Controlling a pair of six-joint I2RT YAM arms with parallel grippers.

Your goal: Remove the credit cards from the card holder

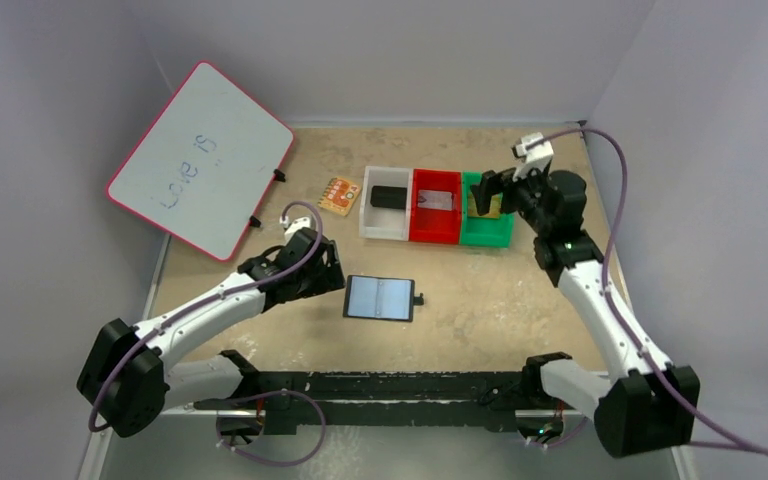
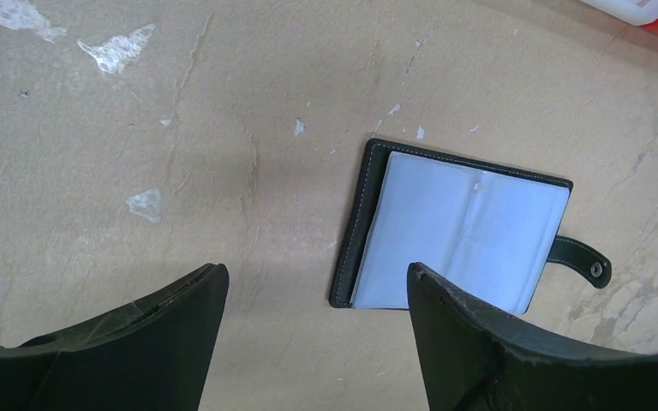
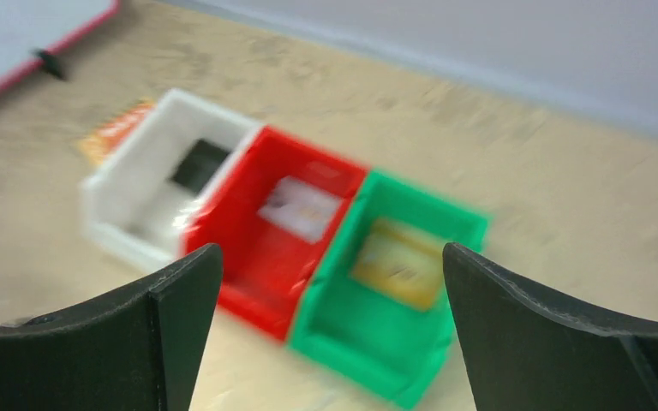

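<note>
The fingers [image 3: 171, 334] of the right gripper [image 3: 332, 255] are spread wide, and nothing is held between them. In the blurred right wrist view the gold-tan card [image 3: 398, 261] is framed between them, inside the green bin [image 3: 368, 351]; whether it lies flat or tilted cannot be told. The silver-grey card [image 3: 302, 208] is seen in the red bin [image 3: 248, 291], just to the left of the green one. Both cards are thus outside the card holder [image 1: 379, 297]. In the top view the right gripper is placed over the green bin, right of centre in the upper half, and the gold-tan card is partly hidden by it.

The card holder is laid open on the table [image 1: 480, 300] at the centre of the top view, well apart from the bins. Its pale blue-grey inner faces are turned up and its strap tab [image 1: 419, 298] sticks out on the right. The left gripper [image 2: 315, 274] is held just to its left. In the left wrist view its fingers [image 2: 163, 334] are parted widely and nothing is gripped. One finger overlaps the holder's lower edge there, but contact cannot be judged.

A white bin [image 1: 372, 225] is set against the red bin's left side, with a black block [image 1: 388, 196] inside. An orange patterned square [image 1: 340, 195] lies just left of it. A red-rimmed whiteboard [image 1: 200, 160] with handwriting fills the upper left.
</note>
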